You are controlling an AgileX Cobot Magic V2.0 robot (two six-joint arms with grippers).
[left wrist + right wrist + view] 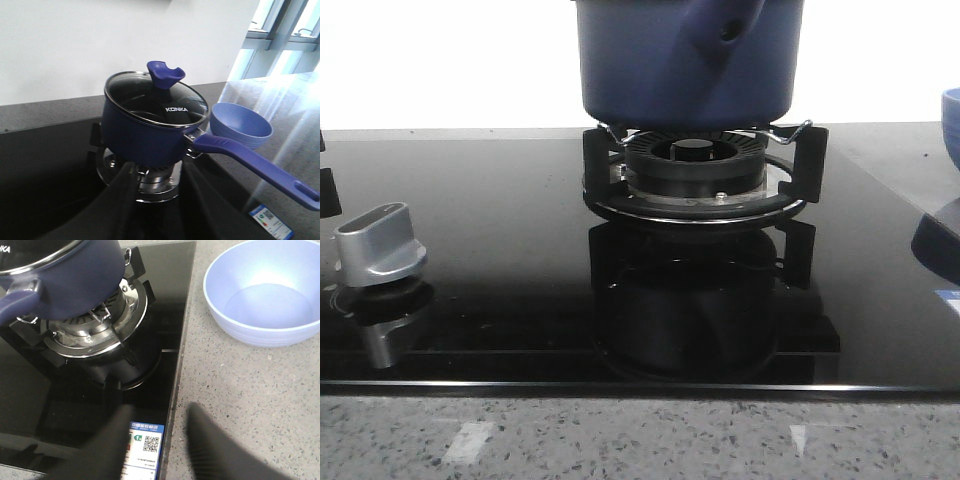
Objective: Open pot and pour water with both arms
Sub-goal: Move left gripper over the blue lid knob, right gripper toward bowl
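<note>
The dark navy pot [688,62] stands on the gas burner [698,172]; its handle stub with a hole points at the camera. In the left wrist view the pot [142,135] wears a glass lid [155,100] with a blue knob [165,74], and its long blue handle [252,161] runs out to one side. My left gripper [157,172] is open and empty, short of the pot's base. My right gripper [157,412] is open and empty over the hob's edge, beside the pot [65,275]. Neither gripper shows in the front view.
A lighter-blue bowl [262,292] holding water stands on the speckled counter [250,400] beside the black glass hob [500,250]; it also shows in the left wrist view [241,124]. A silver control knob [380,245] sits at the hob's left. A label sticker [145,442] lies at the hob's corner.
</note>
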